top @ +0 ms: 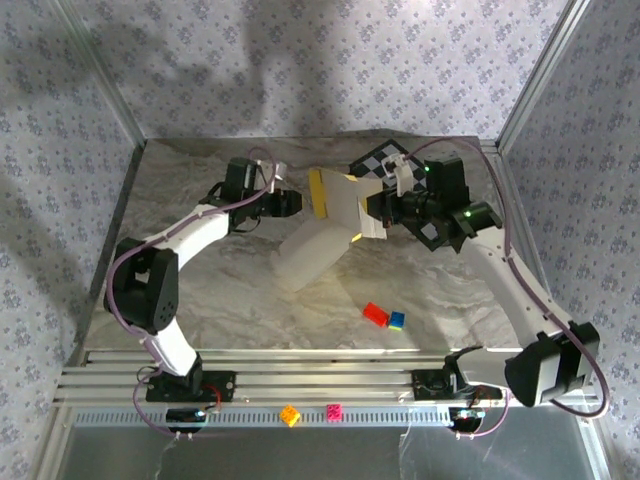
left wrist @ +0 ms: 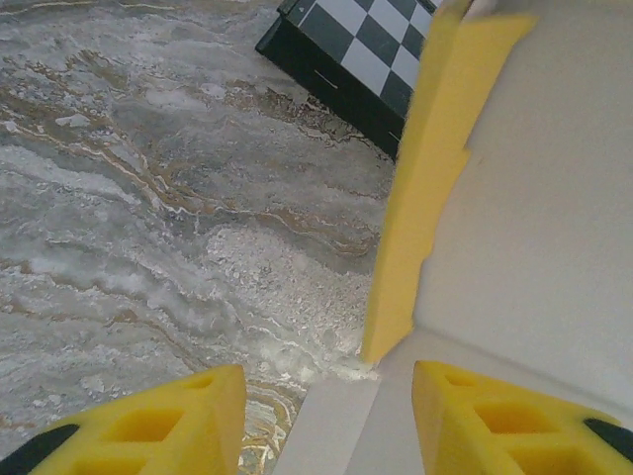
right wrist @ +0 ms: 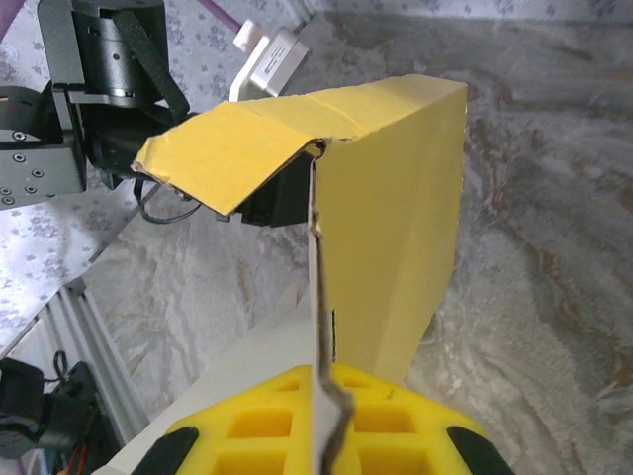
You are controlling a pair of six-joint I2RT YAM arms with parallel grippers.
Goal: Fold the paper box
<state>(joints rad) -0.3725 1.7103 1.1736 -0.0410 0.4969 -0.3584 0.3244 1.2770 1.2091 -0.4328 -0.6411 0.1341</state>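
Plainly, the left gripper (top: 296, 203) stands with jaws parted, grasping nothing, just left of the single paper box (top: 335, 205). That box is held up above the marble table (top: 230, 300) toward its far side, with its yellow wall upright and its long white panel stretching diagonally near-left. The right gripper (top: 376, 206) is clamped on its edge. Two toy bricks lie nearer, a red brick (top: 375, 314) touching a blue brick (top: 397, 320).

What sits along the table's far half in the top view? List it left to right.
left gripper → paper box → right gripper
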